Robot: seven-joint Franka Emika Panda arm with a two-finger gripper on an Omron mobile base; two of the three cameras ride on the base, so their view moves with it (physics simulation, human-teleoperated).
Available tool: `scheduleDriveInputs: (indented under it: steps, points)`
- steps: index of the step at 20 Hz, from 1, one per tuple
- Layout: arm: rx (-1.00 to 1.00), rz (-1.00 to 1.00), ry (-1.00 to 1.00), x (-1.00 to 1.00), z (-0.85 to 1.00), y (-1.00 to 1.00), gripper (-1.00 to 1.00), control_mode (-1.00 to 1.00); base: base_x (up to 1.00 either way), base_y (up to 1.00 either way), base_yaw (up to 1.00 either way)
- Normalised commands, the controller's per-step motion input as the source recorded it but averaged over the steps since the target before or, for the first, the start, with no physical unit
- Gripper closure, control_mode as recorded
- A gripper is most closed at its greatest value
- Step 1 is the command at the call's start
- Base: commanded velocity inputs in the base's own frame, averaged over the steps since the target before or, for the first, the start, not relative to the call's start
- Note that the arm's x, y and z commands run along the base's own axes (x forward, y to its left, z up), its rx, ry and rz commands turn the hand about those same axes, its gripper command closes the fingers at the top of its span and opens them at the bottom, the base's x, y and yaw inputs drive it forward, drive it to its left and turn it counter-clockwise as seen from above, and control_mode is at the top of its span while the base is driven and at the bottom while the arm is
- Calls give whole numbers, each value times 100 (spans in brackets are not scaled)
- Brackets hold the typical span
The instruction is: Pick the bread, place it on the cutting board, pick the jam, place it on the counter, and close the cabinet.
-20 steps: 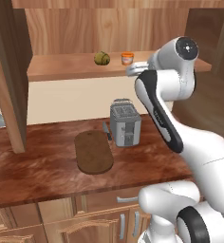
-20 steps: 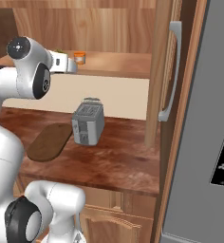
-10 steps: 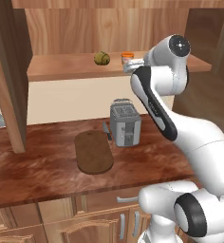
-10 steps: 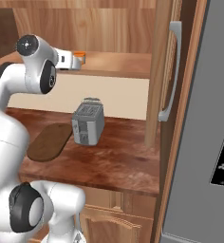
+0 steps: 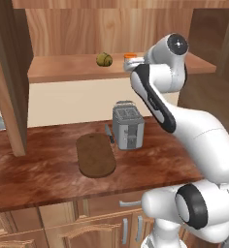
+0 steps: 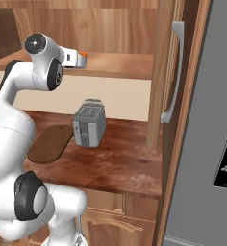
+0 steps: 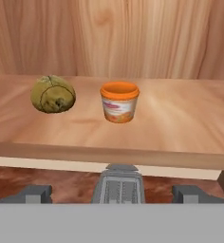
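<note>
Bread (image 7: 53,94) — ahead-left of claw (image 7: 112,193) | jam (image 7: 119,102) dead ahead | claw spread wide, empty

I find the round olive-yellow bread (image 7: 53,94) and the squat orange jam jar (image 7: 119,102) side by side but apart on the light wooden shelf (image 5: 63,72) inside the open upper wooden cabinet (image 6: 163,72), the bread to the left in the hand view. Below the shelf, on the reddish-brown wood-grain counter (image 5: 39,169), I see the dark-brown oval cutting board (image 5: 95,155) lying just left of the grey metal toaster (image 5: 128,127). From the left base view, a small dark knife (image 5: 109,134) lies between board and toaster.
</note>
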Motion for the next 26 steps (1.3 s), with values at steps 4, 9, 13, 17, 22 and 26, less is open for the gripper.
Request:
scheduleDriveInputs:
  steps: [4, 9, 13, 17, 22, 26]
  points:
    - [0, 0, 0, 35, -1, 0, -100, -100, 0, 0, 0]
    - [0, 0, 0, 29, -11, 0, -100, -100, 0, 0, 0]
    - [0, 0, 0, 20, -9, 0, -100, -100, 0, 0, 0]
    - [0, 0, 0, 29, -5, 0, -100, -100, 0, 0, 0]
    - [0, 0, 0, 30, 0, 0, -100, -100, 0, 0, 0]
    - [0, 0, 0, 31, 0, 0, -100, -100, 0, 0, 0]
